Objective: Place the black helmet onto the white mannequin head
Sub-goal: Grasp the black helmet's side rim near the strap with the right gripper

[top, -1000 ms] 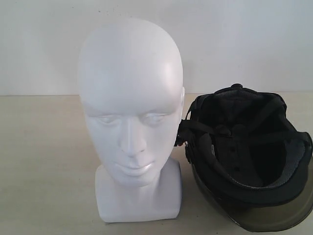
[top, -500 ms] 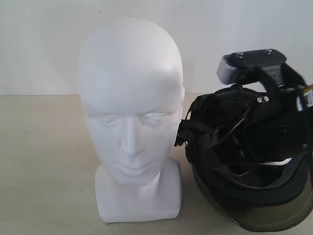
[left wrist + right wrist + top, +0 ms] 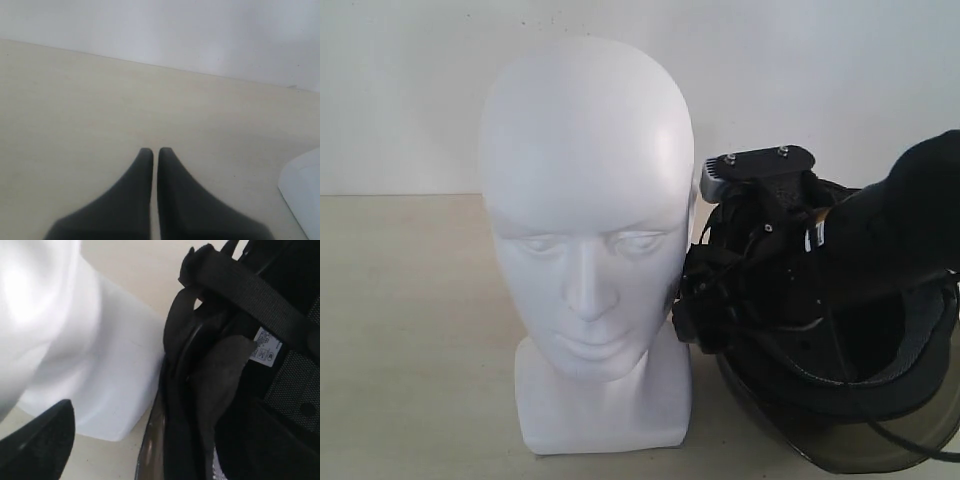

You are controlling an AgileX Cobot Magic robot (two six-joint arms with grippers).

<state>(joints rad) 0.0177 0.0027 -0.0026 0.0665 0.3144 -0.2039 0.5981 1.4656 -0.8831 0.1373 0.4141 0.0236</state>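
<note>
My right arm: it comes in from the right edge of the exterior view in a dark sleeve, bent down over the upturned shell, with the wrist camera's grey-and-black housing [image 3: 757, 165] at the top, close to the mannequin's temple.
My right gripper [image 3: 723, 292]: it is low at the helmet's rim, on the side facing the head. The jaws are apart and grasp nothing. One dark finger [image 3: 36, 440] hangs outside the shell beside the mannequin's base. The other I cannot pick out against the dark lining.
My left gripper [image 3: 155, 156]: it is closed with nothing in it, and only a thin slit shows between the two dark fingers. It sits low over the bare counter [image 3: 100, 100], with a corner of the white base at the edge of that wrist view.
Black helmet [image 3: 880, 420]: it lies upside down on the counter on the right of the exterior view. The padded hollow faces up, the smoky visor [image 3: 840, 455] is toward the camera and the black strap [image 3: 250, 290] lies across the opening. It is close against the mannequin's neck and base, but I cannot tell whether they touch.
White mannequin head [image 3: 585, 200]: it stands upright on its squarish base, facing the camera, bare.
Writing: a small white tag [image 3: 265, 351] inside the helmet carries fine print and a round mark, too small to read.
</note>
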